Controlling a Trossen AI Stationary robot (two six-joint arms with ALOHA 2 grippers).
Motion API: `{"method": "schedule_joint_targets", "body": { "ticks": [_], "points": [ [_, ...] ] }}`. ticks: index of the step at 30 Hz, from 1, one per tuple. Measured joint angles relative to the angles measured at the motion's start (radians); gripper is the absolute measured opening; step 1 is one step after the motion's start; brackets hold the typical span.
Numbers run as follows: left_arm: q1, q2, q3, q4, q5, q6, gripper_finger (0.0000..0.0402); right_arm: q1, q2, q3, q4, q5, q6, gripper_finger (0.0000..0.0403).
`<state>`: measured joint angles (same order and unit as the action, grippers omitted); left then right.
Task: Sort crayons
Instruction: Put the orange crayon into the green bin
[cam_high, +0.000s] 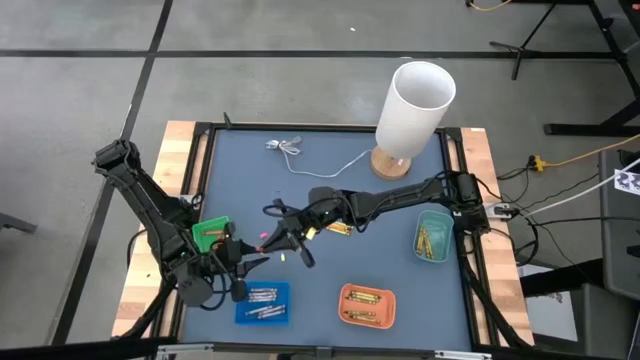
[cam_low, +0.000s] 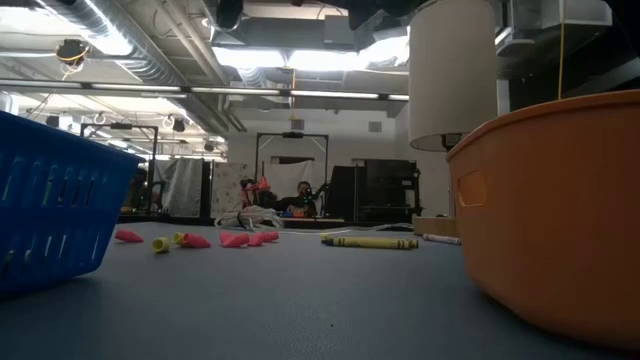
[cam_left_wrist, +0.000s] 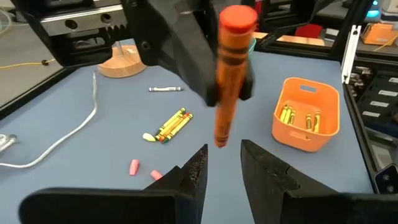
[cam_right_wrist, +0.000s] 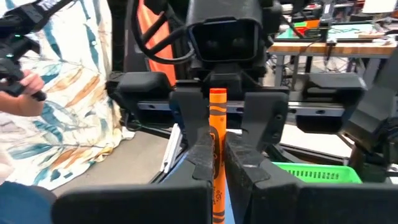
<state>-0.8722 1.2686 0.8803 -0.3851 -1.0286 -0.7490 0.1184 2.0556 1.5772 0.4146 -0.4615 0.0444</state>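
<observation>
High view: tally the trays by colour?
Blue tray: 1
Orange tray: 1
Teal tray: 1
Green tray: 1
Total: 4

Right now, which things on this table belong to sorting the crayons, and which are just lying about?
Part of the job:
- orange crayon, gripped by the right tool
- left tool, open just below it
- loose yellow crayons
- orange tray, blue tray, teal tray, green tray

Just lying about:
- white lamp
- white cable
- pink pieces
</observation>
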Motion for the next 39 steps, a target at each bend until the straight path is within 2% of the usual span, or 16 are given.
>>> {"method": "schedule_joint_targets", "body": {
  "ticks": [13, 22, 39],
  "points": [
    [0.0, 0.0, 0.0, 0.004, -0.035, -0.001, 0.0082, 0.0, 0.0, 0.0, 0.031, -0.003, 0.0, 0.0017],
    [0.043, 0.0, 0.0, 0.031, -0.035, -0.001, 0.0081, 0.0, 0.001, 0.0, 0.103, -0.002, -0.001, 0.0017],
    [0.081, 0.0, 0.0, 0.042, -0.027, 0.0, 0.0081, 0.0, 0.001, 0.0, 0.034, 0.076, -0.001, 0.0017]
  ]
}}
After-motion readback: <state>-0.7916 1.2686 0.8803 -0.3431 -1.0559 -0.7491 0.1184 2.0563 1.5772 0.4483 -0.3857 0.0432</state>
